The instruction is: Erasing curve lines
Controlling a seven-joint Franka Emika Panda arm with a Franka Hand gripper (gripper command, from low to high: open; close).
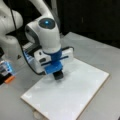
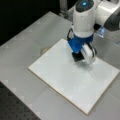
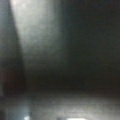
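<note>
Raised near the board's far edge, your gripper (image 1: 58, 75), a blue-mounted tool head ending in a dark block, is over the white rectangular board (image 1: 75, 97) that lies on the grey table (image 1: 105, 55); in both front views the block is above the board's surface. You cannot tell how the jaws stand, nor whether the dark block (image 2: 78, 57) is held between them or fixed to the mount. The curve lines cannot be made out anywhere on the board in either front view; they may lie under the block or be too faint to show. The wrist view gives only dark blur. Risks, as judged: the board appears unclamped, so a firm sideways stroke could drag it across the table; a stroke toward the board's near edge (image 2: 57, 92) could run the block off it; too light a contact could leave marks behind.
</note>
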